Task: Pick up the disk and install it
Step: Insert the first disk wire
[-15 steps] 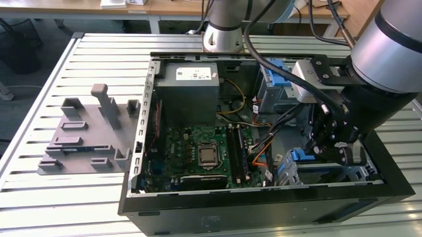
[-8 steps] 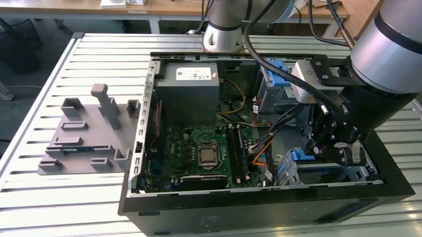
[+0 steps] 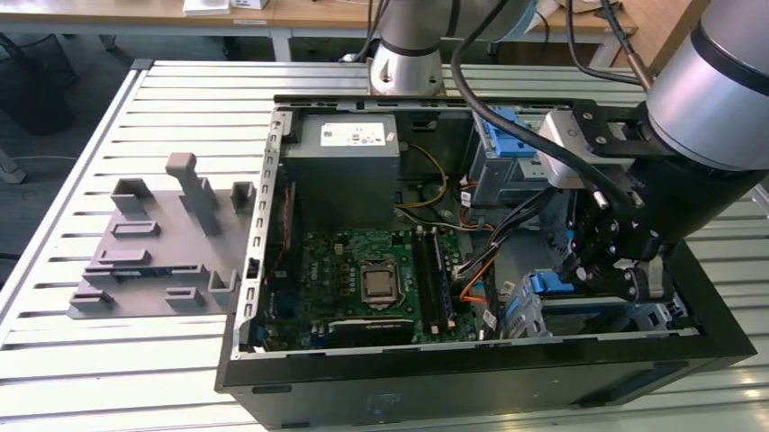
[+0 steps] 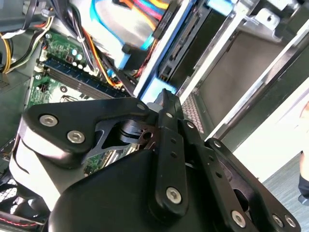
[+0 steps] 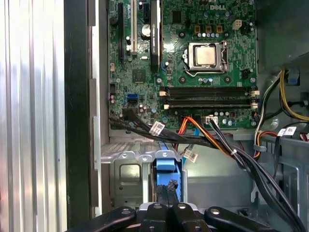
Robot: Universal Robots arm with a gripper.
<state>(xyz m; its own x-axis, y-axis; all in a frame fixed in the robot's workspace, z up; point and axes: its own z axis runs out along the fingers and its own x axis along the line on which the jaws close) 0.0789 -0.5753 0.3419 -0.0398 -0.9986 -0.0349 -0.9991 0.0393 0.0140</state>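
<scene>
The arm (image 3: 721, 81) is a thick cylinder of silver-grey metal with a darker grey band at its joint, and black cables run along it in loops. Its base column (image 3: 406, 54) shows the same silver-grey with a black joint ring. The gripper (image 4: 164, 104) is matte black, built of flat linkage bars pinned with round silver screws, with a pale grey body behind the links.
</scene>
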